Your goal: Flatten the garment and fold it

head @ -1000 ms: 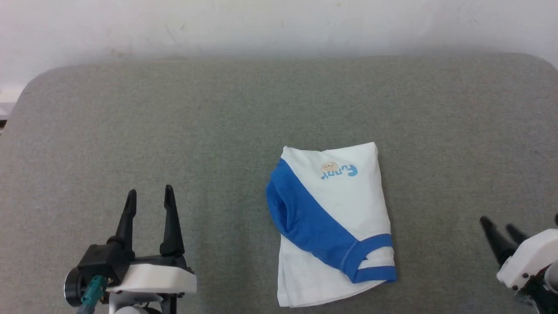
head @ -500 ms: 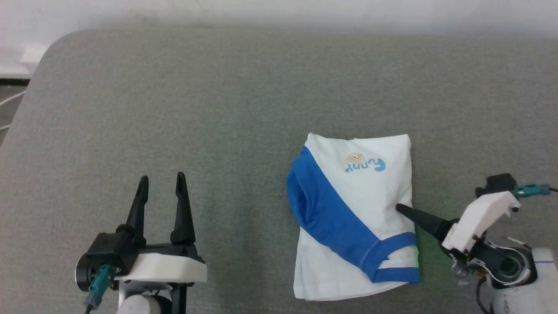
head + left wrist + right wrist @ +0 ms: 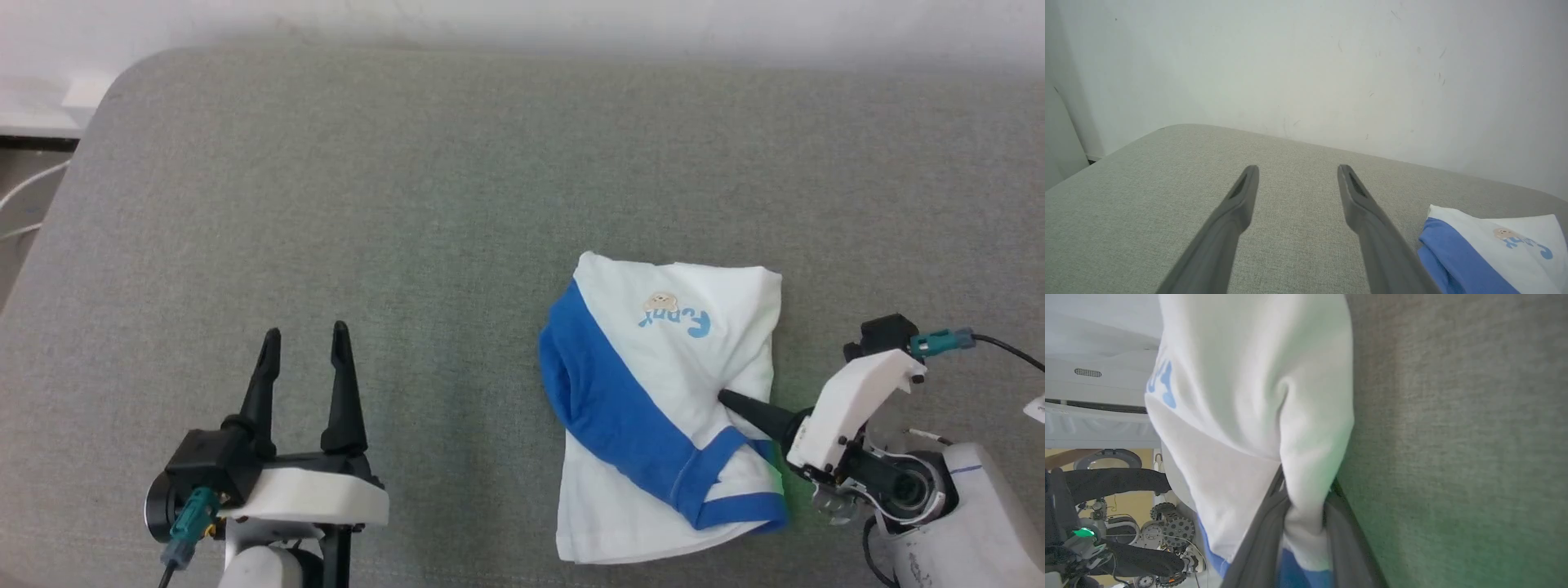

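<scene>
The garment (image 3: pixel 669 376) sits as a folded packet on the right half of the grey pad (image 3: pixel 408 204), toward its front edge. In the last second the right gripper (image 3: pixel 727 400) slid in from the pad's right side and clamped onto the shirt's right edge, puckering the white cloth, so I'd guess another fold is coming. Long axis runs front-to-back on the pad, lettering at the far end, collar trim nearest; the left gripper (image 3: pixel 306 335) hangs over the pad's front-left, fingers spread, empty.
</scene>
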Robot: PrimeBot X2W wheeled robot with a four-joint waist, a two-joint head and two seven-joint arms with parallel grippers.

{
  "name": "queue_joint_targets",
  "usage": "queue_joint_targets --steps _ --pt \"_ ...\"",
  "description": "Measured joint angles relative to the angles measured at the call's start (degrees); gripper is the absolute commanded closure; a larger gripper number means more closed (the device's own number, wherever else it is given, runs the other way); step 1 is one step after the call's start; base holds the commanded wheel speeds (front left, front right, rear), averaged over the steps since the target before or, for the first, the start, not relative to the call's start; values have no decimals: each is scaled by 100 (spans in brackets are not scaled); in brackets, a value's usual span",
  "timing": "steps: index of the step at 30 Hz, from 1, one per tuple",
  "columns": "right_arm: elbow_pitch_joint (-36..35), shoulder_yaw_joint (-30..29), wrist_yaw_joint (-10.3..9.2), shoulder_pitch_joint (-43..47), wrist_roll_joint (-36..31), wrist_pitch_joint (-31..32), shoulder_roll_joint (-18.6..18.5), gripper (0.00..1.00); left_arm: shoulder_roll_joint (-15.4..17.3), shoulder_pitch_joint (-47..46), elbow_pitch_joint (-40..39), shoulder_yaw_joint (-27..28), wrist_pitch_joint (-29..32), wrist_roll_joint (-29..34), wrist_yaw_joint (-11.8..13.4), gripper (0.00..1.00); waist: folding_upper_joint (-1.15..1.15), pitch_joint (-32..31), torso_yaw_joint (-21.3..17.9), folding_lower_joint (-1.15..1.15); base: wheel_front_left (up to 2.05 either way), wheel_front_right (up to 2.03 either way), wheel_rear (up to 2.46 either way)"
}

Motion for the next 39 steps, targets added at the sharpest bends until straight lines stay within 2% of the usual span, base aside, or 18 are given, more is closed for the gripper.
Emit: queue_joint_targets --steps 5,10,15,20,24,29,33,39 --pt "-291 664 0 19 -572 -448 -396 100 1 27 52 4 0 77 -42 0 0 -220 -77 -1 0 0 0" --pt "-538 1237 -1 27 -1600 -603 -884 100 0 218 68 37 0 231 -41 0 0 -405 -316 -1 0 0 0" --pt "-848 1421 0 35 -2142 -361 -1109 100 1 315 15 105 0 269 -37 0 0 -510 -740 -1 0 0 0" --pt "-848 1422 0 -93 -2468 -136 -1324 100 -2 342 -137 135 0 368 19 0 0 -503 -1301 -1 0 0 0" --pt "-598 1374 1 -494 -2560 -216 -1408 100 -1 169 -236 142 0 489 22 0 0 -370 -1783 -1 0 0 0" --pt "-45 1313 1 -1124 -2755 -657 -1571 100 79 -391 -307 81 0 703 -67 0 0 52 -2227 1 0 0 0" --pt "444 1171 4 -1642 -2940 -1076 -1734 100 187 -820 -325 -29 0 831 -197 0 0 507 -2472 1 0 0 0" --pt "1160 857 5 -2308 -3196 -2082 -1973 100 234 -1322 -323 -199 0 969 -299 0 0 1262 -2632 2 0 0 0"
